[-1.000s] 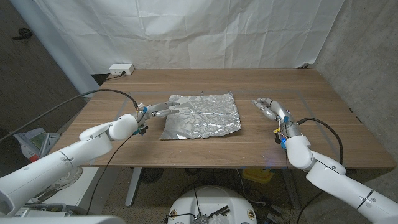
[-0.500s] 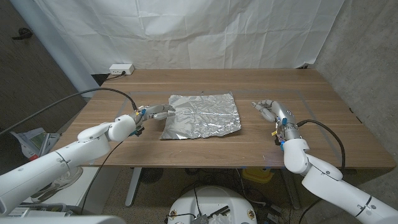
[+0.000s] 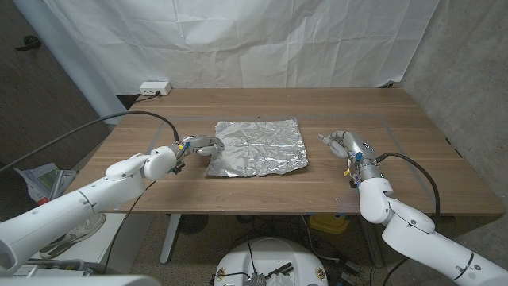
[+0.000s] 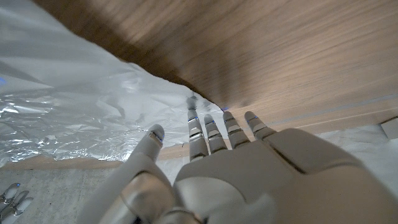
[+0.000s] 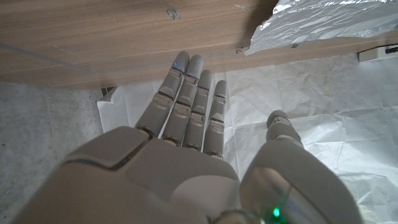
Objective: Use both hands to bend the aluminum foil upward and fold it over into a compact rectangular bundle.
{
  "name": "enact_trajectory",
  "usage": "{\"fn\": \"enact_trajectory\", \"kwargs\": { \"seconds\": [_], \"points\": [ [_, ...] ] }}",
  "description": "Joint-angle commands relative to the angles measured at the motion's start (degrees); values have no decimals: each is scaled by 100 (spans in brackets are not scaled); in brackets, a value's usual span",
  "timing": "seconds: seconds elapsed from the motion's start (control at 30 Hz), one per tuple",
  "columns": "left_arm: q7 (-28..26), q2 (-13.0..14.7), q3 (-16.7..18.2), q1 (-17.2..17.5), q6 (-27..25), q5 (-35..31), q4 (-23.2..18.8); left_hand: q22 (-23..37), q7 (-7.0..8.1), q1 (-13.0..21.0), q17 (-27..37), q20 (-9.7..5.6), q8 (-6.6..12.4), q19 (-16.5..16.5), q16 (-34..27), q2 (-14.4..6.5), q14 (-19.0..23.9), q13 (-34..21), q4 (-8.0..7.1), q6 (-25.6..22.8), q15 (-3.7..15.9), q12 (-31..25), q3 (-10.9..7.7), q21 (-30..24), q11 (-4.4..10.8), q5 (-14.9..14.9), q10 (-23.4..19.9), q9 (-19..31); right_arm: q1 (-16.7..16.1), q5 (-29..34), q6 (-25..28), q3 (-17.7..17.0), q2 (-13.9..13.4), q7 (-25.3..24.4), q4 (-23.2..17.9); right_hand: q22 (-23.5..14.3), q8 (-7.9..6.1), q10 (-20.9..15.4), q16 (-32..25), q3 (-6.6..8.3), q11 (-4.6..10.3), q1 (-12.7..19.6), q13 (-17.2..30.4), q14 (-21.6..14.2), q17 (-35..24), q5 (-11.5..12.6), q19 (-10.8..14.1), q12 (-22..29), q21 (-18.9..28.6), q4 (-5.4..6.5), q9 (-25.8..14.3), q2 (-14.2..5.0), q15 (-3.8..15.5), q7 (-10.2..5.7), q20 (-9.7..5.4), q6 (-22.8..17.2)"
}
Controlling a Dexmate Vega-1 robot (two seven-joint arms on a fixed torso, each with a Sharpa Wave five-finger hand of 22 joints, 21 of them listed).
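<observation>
Head view: aluminum foil sheet (image 3: pixel 257 148), crinkled, lying flat mid-bench (image 3: pixel 397 119); our left hand (image 3: pixel 200 145) at its left edge, fingers apart, holding nothing; right hand (image 3: pixel 343 144) well apart, likewise spread and empty. Left wrist view: fingertips (image 4: pixel 194 118) at the foil's edge; we judge it featherlight, limp, crease-holding and tearable. Right wrist view: foil corner (image 5: pixel 311 22) beyond the fingers; best taken at opposite edges.

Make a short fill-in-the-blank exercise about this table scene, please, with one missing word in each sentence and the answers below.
1. The foil lies spread out and not yet ____.
2. The hand with its fingers at the sheet's edge is the ____ hand.
3. The right hand is open and holds ____.
4. The table is made of ____.

Missing words: folded; left; nothing; wood
</observation>
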State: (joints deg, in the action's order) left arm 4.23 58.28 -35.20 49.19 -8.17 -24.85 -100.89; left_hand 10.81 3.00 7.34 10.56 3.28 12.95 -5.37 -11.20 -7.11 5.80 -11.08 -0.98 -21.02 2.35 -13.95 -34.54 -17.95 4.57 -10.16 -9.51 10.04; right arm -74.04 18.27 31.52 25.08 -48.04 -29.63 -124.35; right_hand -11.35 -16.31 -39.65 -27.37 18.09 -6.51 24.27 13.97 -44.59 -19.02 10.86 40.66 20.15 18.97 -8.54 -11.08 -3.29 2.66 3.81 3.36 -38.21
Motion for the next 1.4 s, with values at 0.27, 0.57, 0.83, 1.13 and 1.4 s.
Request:
{"fn": "enact_trajectory", "kwargs": {
  "seconds": [0.27, 0.57, 0.83, 1.13, 1.4],
  "points": [
    [281, -92, -162, -190, 21, -292, 99, 19, -16, -95, 19, -26, 6, -70, 21, -70, -30, -10, -132, -236, 252, 27, -20, 31, -35, -16, -111, 25, 713, 568, 2379, 957, -376, 1290, -914, -84, -35, -599, -790, -220, 8, 53, 209, -471, -765, 2, 254, 298, 165, 25, -86, 191, 112, 29, 41, -454],
    [282, -120, -154, -173, 23, -270, 121, 20, 7, -146, 17, -46, -43, -91, 17, -54, -25, -10, -182, -199, 258, 34, -6, 49, -20, -17, -124, 25, 1376, 461, 3185, 1560, -538, 1979, -1198, -100, 12, -511, -1026, -176, 58, 258, 294, -399, -1084, 34, 224, 302, 179, -32, -119, 103, 178, -9, 52, -416],
    [264, -171, -180, -209, 34, -292, 192, 20, 22, -192, 14, -50, -111, -93, 19, -46, -28, -10, -231, -107, 263, 57, 3, 60, -31, -22, -101, 24, 1532, -57, 2985, 1561, -631, 2068, -1285, -144, -28, -1164, -1941, -402, 88, 204, 524, -777, -1995, 12, 382, 665, 334, 84, -192, 156, 267, 50, 83, -806],
    [254, -226, -215, -266, 73, -300, 284, 21, 42, -225, 9, -54, -154, -102, 21, -42, -32, -11, -270, -52, 268, 72, 3, 74, -17, -28, -92, 24, 1442, -965, 2486, 1162, -622, 2096, -1239, -201, -46, -1220, -2115, -472, -32, 77, 604, -761, -2206, 5, 406, 725, 411, 177, -187, 81, 235, 69, 103, -991],
    [266, -260, -245, -334, 190, -259, 413, 20, 47, -246, 2, -62, -177, -110, 25, -36, -35, -11, -297, -30, 270, 82, 0, 87, -26, -34, -95, 23, 1339, -1825, 1933, 734, -610, 2098, -1043, -242, -18, -1271, -2200, -491, -48, 57, 641, -733, -2305, 1, 382, 758, 451, 189, -168, 38, 205, 83, 129, -1039]
  ]
}}
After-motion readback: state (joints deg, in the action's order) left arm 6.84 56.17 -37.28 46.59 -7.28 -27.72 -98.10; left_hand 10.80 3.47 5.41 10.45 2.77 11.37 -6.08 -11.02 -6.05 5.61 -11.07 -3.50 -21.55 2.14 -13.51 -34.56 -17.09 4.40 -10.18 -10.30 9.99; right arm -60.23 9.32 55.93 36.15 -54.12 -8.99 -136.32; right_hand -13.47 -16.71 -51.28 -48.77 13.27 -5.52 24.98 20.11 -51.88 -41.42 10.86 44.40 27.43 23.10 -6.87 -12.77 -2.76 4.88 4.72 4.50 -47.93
